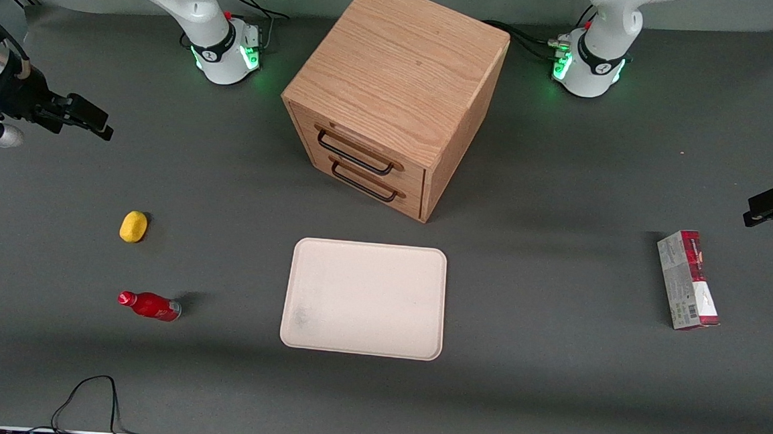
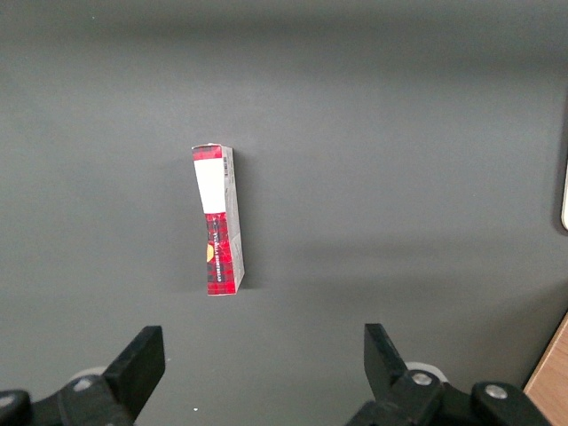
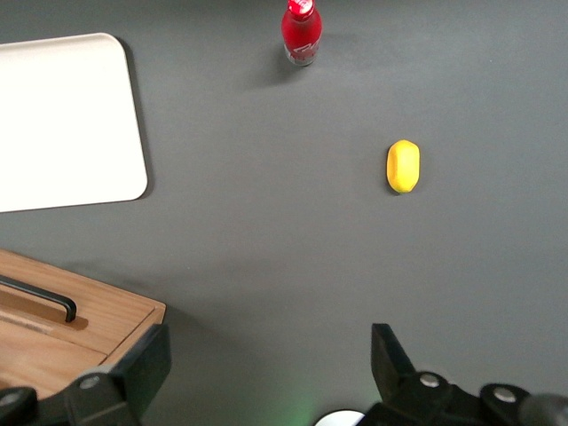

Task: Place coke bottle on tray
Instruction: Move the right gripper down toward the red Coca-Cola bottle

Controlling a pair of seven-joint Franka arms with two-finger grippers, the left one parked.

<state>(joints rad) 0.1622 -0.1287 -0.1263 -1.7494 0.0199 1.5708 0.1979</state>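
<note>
The coke bottle (image 1: pixel 149 306), small, red and glossy with a red cap, lies on its side on the dark table toward the working arm's end, apart from the tray. It also shows in the right wrist view (image 3: pixel 301 34). The pale cream-pink tray (image 1: pixel 365 299) lies flat and bare in front of the wooden cabinet, and shows in the right wrist view too (image 3: pixel 67 120). My right gripper (image 1: pixel 100 126) hangs high above the table, farther from the front camera than the bottle. It is open and empty (image 3: pixel 266 355).
A yellow lemon (image 1: pixel 133 226) lies between the gripper and the bottle, seen also in the right wrist view (image 3: pixel 403 166). A wooden drawer cabinet (image 1: pixel 394 90) stands mid-table. A red-and-grey carton (image 1: pixel 688 279) lies toward the parked arm's end.
</note>
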